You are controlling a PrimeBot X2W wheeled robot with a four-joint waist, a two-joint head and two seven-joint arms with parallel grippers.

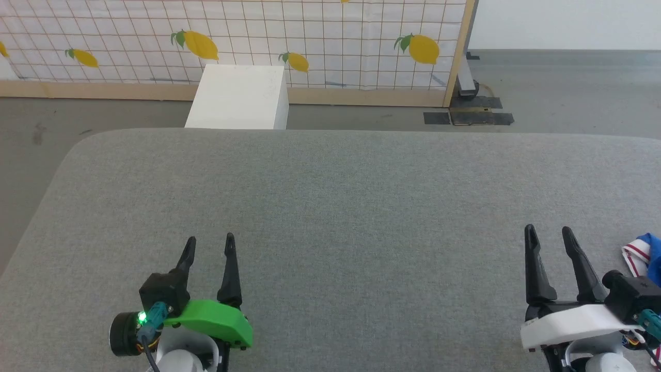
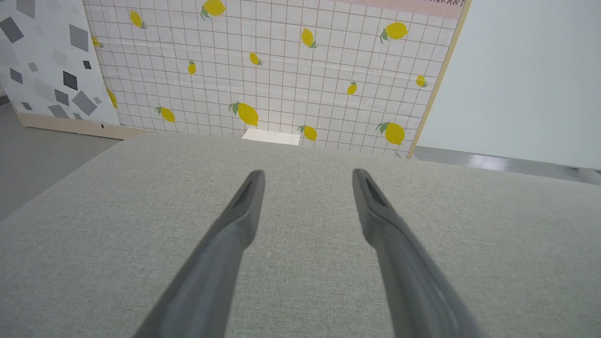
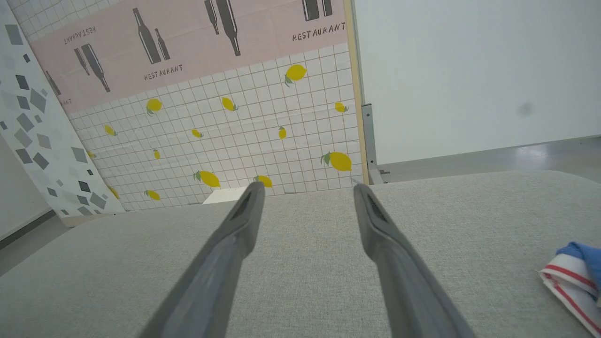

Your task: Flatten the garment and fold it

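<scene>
Just a corner of the blue garment (image 1: 645, 254) with white, red-striped trim peeks in at the right edge of the head view, lying on the grey table (image 1: 330, 196). That same bunched corner of the garment (image 3: 575, 274) sits at the lower right in the right wrist view. My right gripper (image 1: 549, 232) stands open a little to its left, not touching it; its fingers (image 3: 244, 220) hold nothing. My left gripper (image 1: 209, 244) is open over bare table at the lower left, with empty fingers (image 2: 246, 206).
A white box (image 1: 240, 95) stands on the floor past the table's far edge. Behind it runs a lemon-patterned panel (image 1: 320, 41) with a wooden frame. Grey floor lies to the left and far right of the table.
</scene>
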